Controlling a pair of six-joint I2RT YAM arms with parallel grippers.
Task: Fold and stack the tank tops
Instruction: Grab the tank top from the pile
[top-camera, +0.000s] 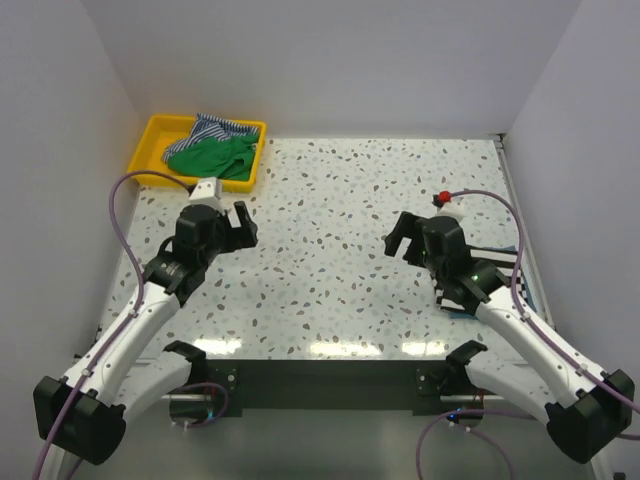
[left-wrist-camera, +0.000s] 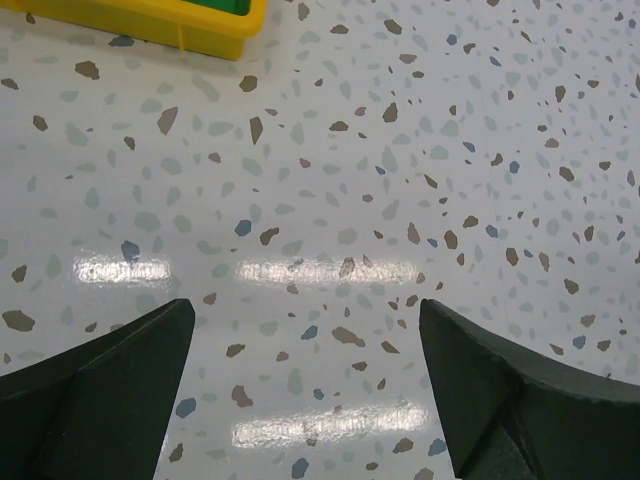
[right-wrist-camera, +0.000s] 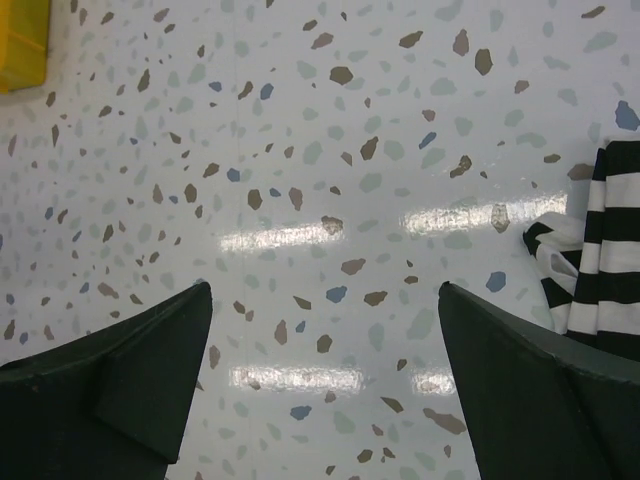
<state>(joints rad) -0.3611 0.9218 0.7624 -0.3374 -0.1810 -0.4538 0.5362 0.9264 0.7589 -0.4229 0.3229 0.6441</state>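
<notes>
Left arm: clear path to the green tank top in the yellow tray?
Probably yes: left hand is open just short of the yellow tray; the green tank top lies uncovered in it, nothing between.

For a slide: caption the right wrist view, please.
Right pincer open above the speckled table, with a black-and-white striped tank top at the right edge and the yellow tray corner upper left.

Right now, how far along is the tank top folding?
Some looks done: a stack is visible. The green tank top and the blue-and-white striped top lie bunched in the yellow tray; the black-and-white striped top lies folded on a blue one beside the right gripper. In hand: nothing; it and the left gripper stand open, empty. Folding and stacking the two in the tray seem left.
</notes>
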